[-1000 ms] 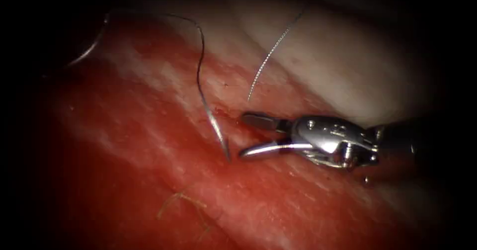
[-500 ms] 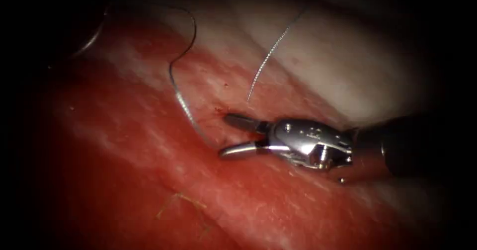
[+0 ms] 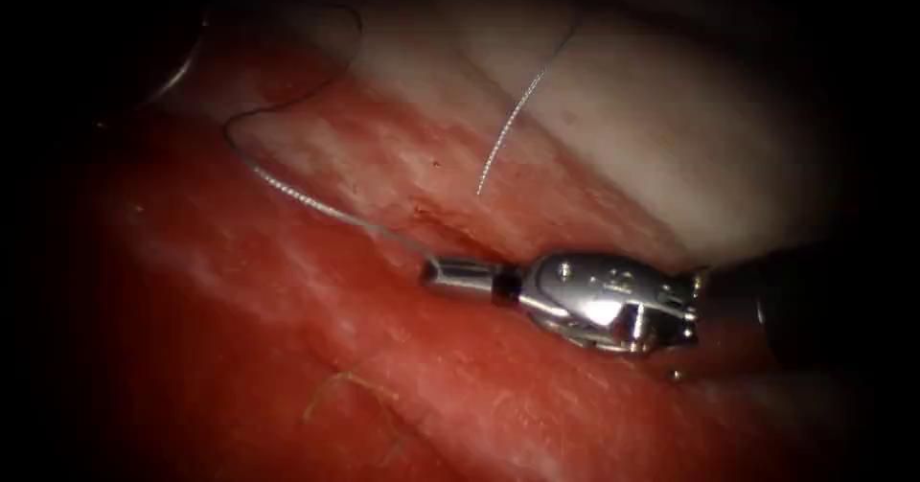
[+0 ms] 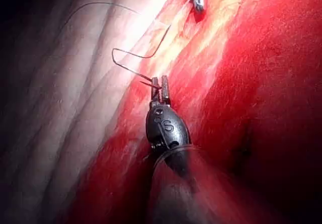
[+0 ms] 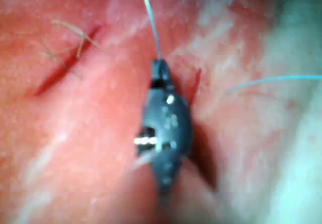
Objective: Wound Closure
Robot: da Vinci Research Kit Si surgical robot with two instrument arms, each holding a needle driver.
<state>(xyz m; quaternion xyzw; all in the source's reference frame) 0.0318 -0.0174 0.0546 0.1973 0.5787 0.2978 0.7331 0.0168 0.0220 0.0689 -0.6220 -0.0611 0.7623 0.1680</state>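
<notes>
My right tool (image 3: 428,271) comes in from the right and lies low on the red tissue (image 3: 287,348), its jaws shut on the thread (image 3: 307,199) beside the small cut (image 3: 450,228). From there the thread runs left of the cut, bends and climbs into the dark. In the right wrist view the shut right tool (image 5: 160,65) has the thread (image 5: 150,17) leaving its tip. My left tool (image 4: 162,80) is shut on the same thread (image 4: 126,63), where red tissue meets pale tissue. I cannot pick out the needle for certain; a faint pale arc (image 3: 177,80) sits at the dark upper left.
A second run of thread comes out of the red tissue above and right of the cut. Yellowish fibres (image 3: 345,381) lie by a shallow crease in the red tissue below. Red fluid wets the tissue around the cut.
The right tool's jaws were open; they moved left around the upright thread and shut on it. The thread now lies slack and low, bowed out to the left.
</notes>
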